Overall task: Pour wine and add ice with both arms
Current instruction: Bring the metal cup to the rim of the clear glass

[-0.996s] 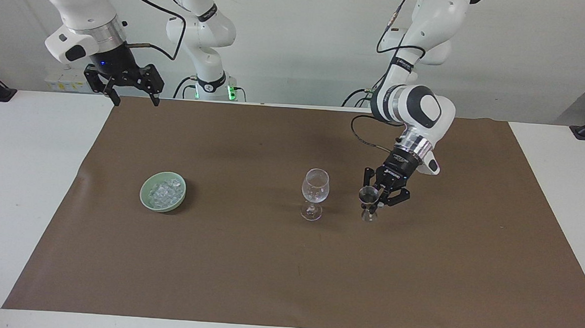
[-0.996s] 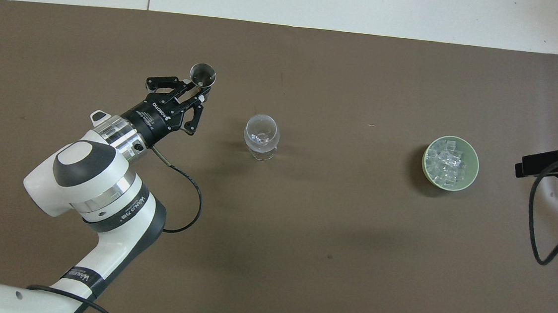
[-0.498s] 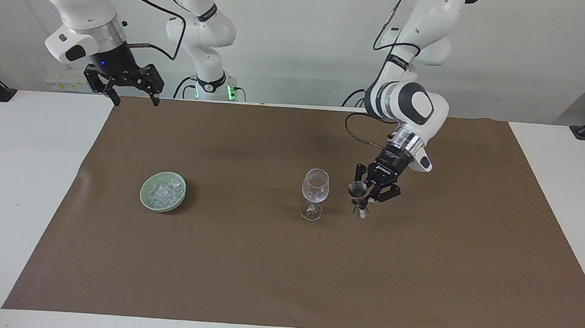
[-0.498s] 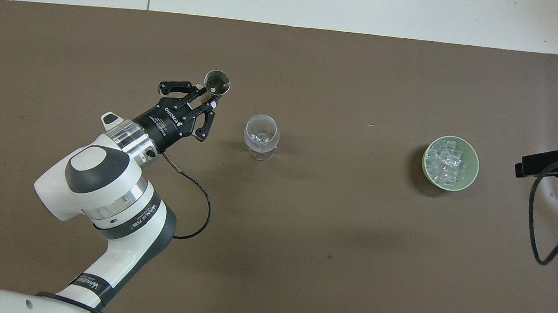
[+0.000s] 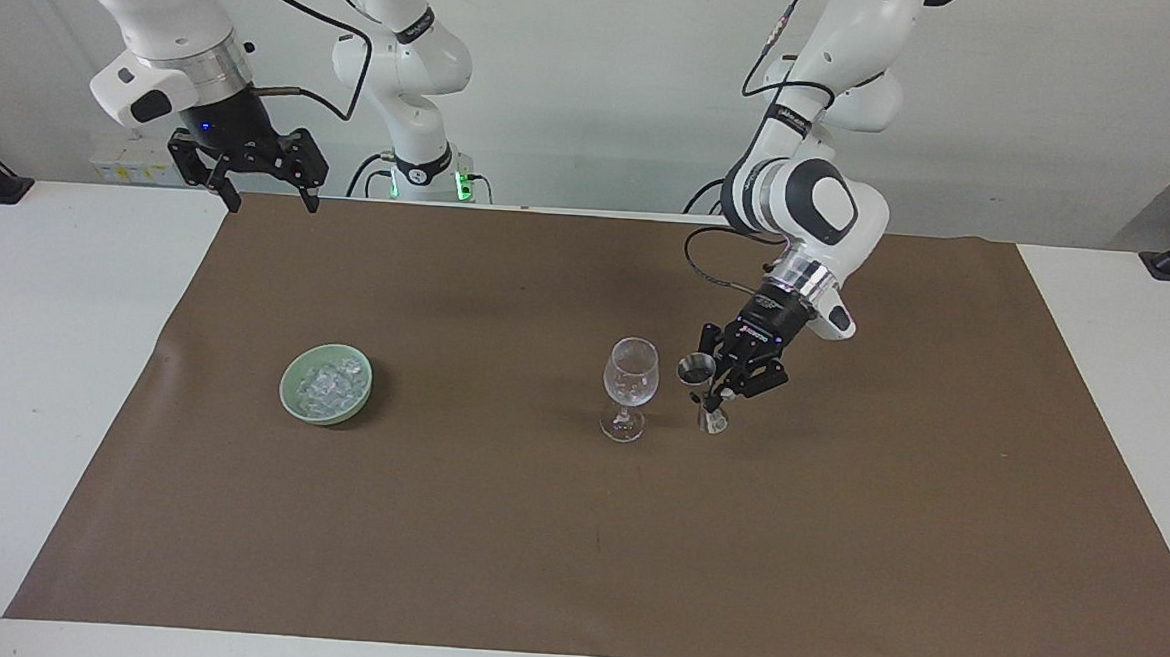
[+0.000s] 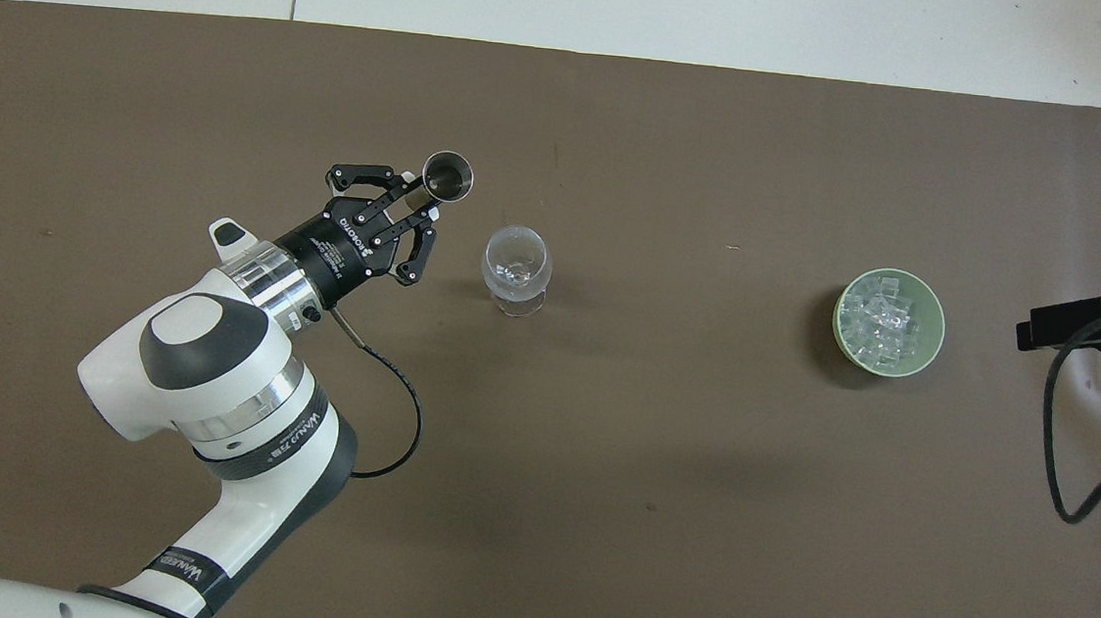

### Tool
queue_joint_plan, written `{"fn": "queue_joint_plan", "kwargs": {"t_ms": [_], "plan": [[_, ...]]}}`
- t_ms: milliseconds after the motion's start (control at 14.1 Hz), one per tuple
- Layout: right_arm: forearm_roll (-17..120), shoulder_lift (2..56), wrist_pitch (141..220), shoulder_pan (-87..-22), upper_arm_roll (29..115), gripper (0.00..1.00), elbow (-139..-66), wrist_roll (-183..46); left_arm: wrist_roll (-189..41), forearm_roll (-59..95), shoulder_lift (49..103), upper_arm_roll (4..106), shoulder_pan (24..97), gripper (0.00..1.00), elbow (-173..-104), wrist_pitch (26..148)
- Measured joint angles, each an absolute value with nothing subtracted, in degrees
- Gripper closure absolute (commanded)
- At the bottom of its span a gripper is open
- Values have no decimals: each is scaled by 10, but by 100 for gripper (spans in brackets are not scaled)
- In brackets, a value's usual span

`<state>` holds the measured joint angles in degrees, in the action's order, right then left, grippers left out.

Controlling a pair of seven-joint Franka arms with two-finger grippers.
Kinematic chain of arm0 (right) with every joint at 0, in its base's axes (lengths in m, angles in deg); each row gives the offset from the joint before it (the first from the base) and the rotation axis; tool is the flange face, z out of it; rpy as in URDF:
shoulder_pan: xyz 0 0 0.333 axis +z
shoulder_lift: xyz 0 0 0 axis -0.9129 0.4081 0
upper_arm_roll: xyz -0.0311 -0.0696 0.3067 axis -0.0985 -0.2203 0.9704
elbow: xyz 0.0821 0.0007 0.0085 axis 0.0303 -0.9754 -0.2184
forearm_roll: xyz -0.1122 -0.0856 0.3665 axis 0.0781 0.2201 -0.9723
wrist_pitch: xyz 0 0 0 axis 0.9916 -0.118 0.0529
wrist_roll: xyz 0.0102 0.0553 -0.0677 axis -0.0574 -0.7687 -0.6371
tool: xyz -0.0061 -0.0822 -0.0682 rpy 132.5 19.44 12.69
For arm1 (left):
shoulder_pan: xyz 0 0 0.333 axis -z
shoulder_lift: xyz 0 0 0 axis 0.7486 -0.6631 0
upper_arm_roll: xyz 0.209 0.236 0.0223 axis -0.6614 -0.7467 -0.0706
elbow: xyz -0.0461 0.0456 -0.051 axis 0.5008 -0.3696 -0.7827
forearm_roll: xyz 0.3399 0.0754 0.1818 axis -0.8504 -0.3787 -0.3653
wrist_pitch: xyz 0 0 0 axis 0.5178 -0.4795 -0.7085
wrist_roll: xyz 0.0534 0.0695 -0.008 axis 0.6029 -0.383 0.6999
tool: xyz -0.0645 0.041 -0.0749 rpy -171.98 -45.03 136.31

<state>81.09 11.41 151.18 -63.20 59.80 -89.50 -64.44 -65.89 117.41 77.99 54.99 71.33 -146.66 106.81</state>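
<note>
Two arms share your desk (image 5: 63,361), which carries a brown mat (image 5: 534,546). Your left end effector (image 5: 716,401) is pressed together on the narrow waist of a small metal measuring cup (image 5: 699,385), an hourglass-shaped one with its open mouth up. It holds that cup upright just beside the wine glass (image 5: 629,401), toward the left arm's end of the desk; from the facing view you cannot tell whether the cup's foot touches the mat. In the overhead view the same cup (image 6: 448,175) shows its round mouth past the left end effector (image 6: 418,202), close to the wine glass (image 6: 516,269). The glass stands upright on the mat near the middle of the desk.

Your ice (image 5: 330,385) lies heaped in a pale green bowl (image 5: 293,393) toward the right arm's end, well apart from the glass. Your right end effector (image 5: 263,197) waits with its fingers spread, raised over the mat's right-hand edge in the overhead view.
</note>
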Motion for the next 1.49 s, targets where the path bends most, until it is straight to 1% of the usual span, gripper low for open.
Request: {"fn": "queue_joint_plan", "kwargs": {"t_ms": [1494], "plan": [[811, 114, 1512, -632, 598, 0, -895, -644, -767, 1174, 784, 561, 751, 100, -1459, 1137]]}}
